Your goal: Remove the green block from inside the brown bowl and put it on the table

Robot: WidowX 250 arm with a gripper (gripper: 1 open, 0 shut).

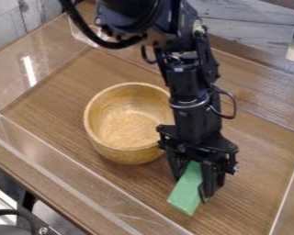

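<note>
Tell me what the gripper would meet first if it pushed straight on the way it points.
Likely the table: the gripper points steeply down, and the green block it holds would touch first.

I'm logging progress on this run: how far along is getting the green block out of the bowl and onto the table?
Done: the brown bowl looks empty, so the green block is out. In hand: the gripper is shut on the block's upper end, holding it tilted beside the bowl, with its lower end at or near the table. Left: rest the block on the table, let go and withdraw.
</note>
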